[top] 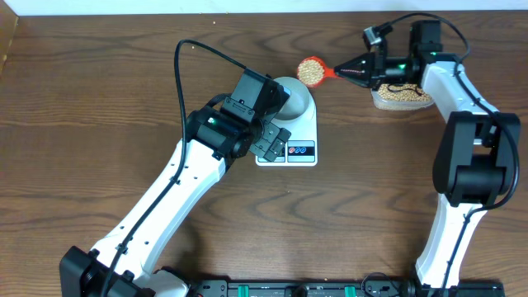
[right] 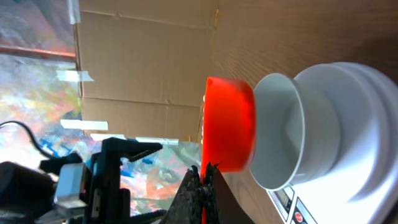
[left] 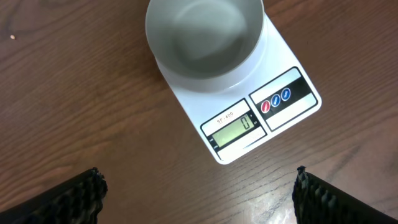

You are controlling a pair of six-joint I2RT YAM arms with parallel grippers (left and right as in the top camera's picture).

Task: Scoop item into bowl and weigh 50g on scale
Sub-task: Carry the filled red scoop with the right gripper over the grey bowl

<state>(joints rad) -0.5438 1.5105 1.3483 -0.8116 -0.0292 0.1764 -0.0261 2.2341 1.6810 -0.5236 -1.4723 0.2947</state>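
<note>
Beans (top: pixel 310 71) heap in the red scoop (right: pixel 229 124), which we see clamped by its handle in the right jaws just beside the empty bowl (left: pixel 204 37) on the scale (left: pixel 273 59), while the left jaws gape wide, holding nothing.

Tabletop count:
One white rectangular digital scale (top: pixel 307 128), one pale blue-grey round bowl (top: pixel 299 99), one red plastic scoop (right: pixel 229 124), one clear plastic tub (top: pixel 396 105), two white robot arms (top: pixel 173 190).

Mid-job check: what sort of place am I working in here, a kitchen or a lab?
Most likely a lab or workshop test bench, not a kitchen: a wood-grain table, plain cardboard panels standing at its edge, and strips of tape stuck on them.
</note>
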